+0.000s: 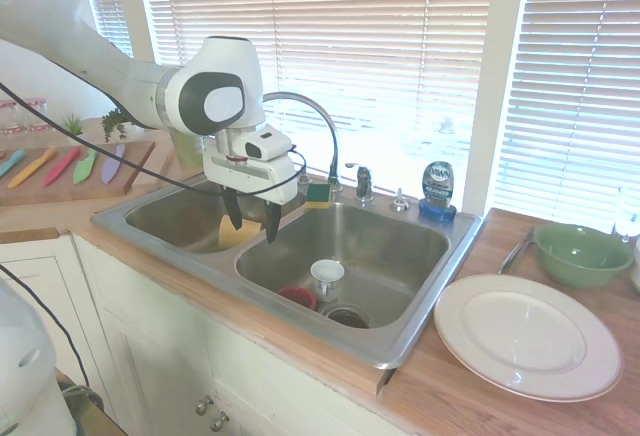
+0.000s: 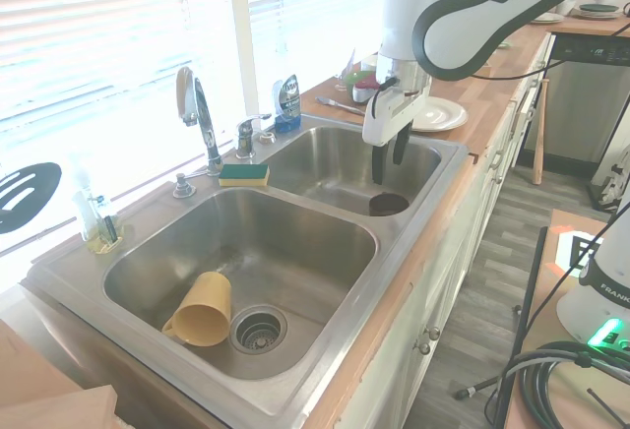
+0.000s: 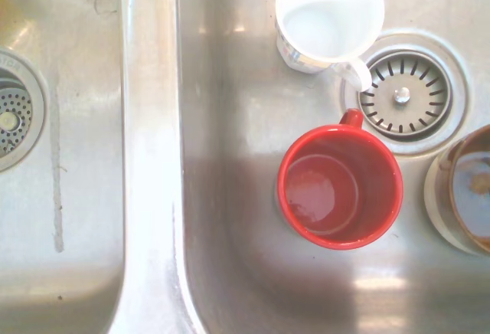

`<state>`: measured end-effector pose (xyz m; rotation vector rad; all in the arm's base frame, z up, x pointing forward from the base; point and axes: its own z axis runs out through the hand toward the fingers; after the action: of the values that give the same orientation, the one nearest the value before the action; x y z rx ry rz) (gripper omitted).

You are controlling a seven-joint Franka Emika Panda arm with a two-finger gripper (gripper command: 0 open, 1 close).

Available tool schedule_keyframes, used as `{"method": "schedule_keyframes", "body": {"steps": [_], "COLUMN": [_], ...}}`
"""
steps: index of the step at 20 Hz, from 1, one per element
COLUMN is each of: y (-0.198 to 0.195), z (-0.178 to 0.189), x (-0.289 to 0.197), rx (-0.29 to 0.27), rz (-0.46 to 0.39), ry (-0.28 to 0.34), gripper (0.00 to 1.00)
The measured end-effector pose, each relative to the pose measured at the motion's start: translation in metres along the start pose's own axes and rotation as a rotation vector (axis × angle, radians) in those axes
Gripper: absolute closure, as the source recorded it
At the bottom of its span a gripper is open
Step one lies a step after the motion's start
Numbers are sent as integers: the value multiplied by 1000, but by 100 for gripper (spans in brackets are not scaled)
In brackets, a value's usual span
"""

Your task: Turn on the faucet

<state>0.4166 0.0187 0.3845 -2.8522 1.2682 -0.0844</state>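
Your gripper [image 1: 252, 222] is hanging over sink [image 1: 420, 301] basin, jaws parted, gripping nothing. Faucet [image 1: 318, 126] is standing at back rim, lever handle [image 1: 362, 182] just beside gooseneck (well apart from jaws). Red mug [image 3: 339, 187] is sitting beneath wrist, likely incidental.

Stainless steel double-basin sink [image 1: 420, 331] set in a wooden countertop [image 1: 480, 396]. Chrome gooseneck faucet [image 1: 322, 128] at the back rim, short chrome lever handle [image 1: 362, 180] beside it. White robot arm's two-finger gripper [image 1: 252, 218] above the basin divider, dark fingers apart, pointing down. White cup [image 1: 327, 278] and red cup [image 1: 298, 297] near the drain. Yellow-green sponge [image 1: 318, 193], blue dish-soap bottle [image 1: 437, 190] on the rim. White round plate [image 1: 527, 335], green bowl [image 1: 582, 253] to the side.
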Motion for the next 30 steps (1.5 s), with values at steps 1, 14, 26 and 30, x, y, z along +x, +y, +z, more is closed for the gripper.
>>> {"method": "schedule_keyframes", "body": {"steps": [1, 14, 26, 30], "y": [0, 2, 3, 2], "z": [1, 7, 9, 11], "x": [0, 5, 6, 8], "rx": [-1, -18, -21, -20], "rz": [0, 9, 13, 13], "ry": [-1, 3, 0, 0], "gripper": [0, 100, 100, 100]}}
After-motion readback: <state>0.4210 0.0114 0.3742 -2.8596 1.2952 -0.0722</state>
